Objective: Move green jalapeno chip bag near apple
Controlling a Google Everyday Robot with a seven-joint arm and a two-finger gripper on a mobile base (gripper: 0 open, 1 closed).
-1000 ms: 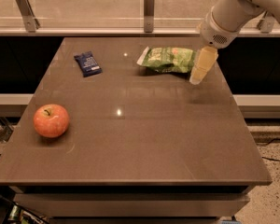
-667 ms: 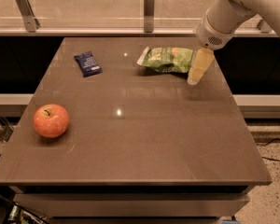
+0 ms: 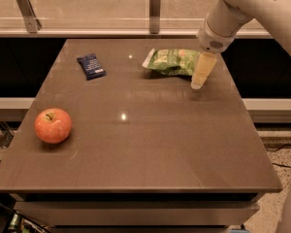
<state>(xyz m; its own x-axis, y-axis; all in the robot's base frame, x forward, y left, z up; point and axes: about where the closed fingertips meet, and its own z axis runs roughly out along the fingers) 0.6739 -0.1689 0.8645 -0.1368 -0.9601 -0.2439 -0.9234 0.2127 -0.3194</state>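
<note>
Table (image 3: pixel 150 149): brown and glossy, seen from its near edge, with overhead lights reflected in the top.
Green jalapeno chip bag (image 3: pixel 173 62): lying flat at the far side of the table, right of centre; crinkled, long side running left to right.
Apple (image 3: pixel 53 125): near-left part of the table, upright with the stem on top, well apart from the bag.
Dark-blue packet (image 3: pixel 91 65): flat at the far left, left of the bag and apart from it.
Arm (image 3: pixel 242 8): white, coming in from the upper right and angled down toward the bag.
Gripper (image 3: pixel 199 79): pale yellowish, pointing down at the bag's right end, tip close to the tabletop.
Grip: parted or closed, I can't make out from here; the bag lies on the table, and contact with it is unclear.
Backdrop: glass rail with metal posts (image 3: pixel 155 4) along the far edge.
</note>
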